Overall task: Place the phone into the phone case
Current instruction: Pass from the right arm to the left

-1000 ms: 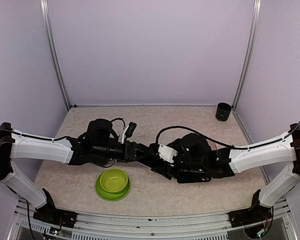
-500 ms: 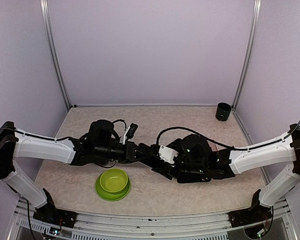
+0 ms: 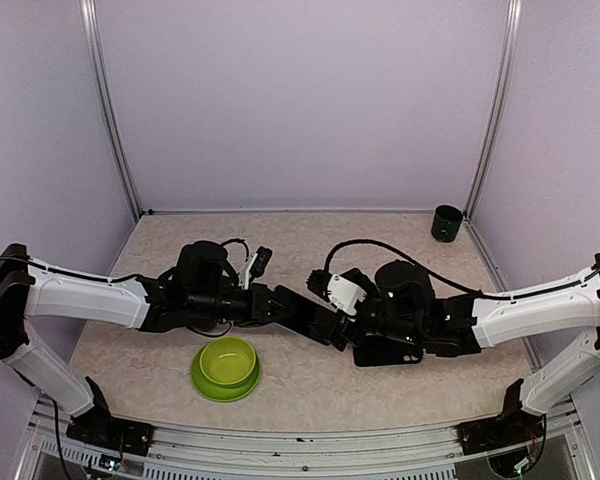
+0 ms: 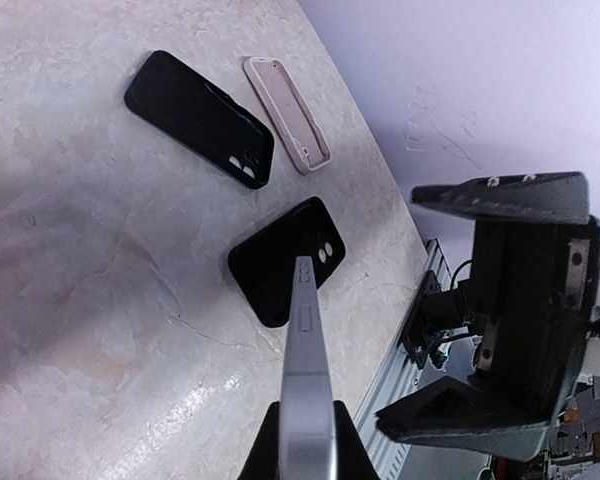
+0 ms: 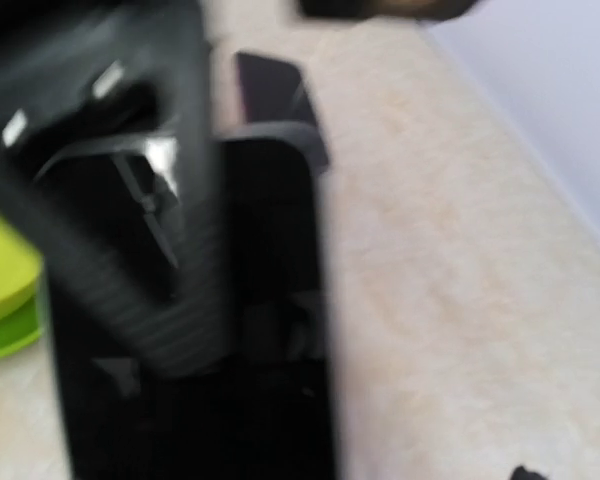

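We see a beige marble-look table (image 3: 310, 385). On it: a green bowl (image 3: 226, 367) near the front and a black cup (image 3: 446, 222) at the far right corner. Also 3 flat things close together: a pink phone case (image 4: 287, 113), a far black slab (image 4: 198, 117) just beside it, and a near black slab (image 4: 286, 258). Phones or cases, we can't tell.

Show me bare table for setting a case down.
Free: the back strip of the table left of the black cup; the front, right of the green bowl. Crowded: the middle, where left gripper and right gripper meet.
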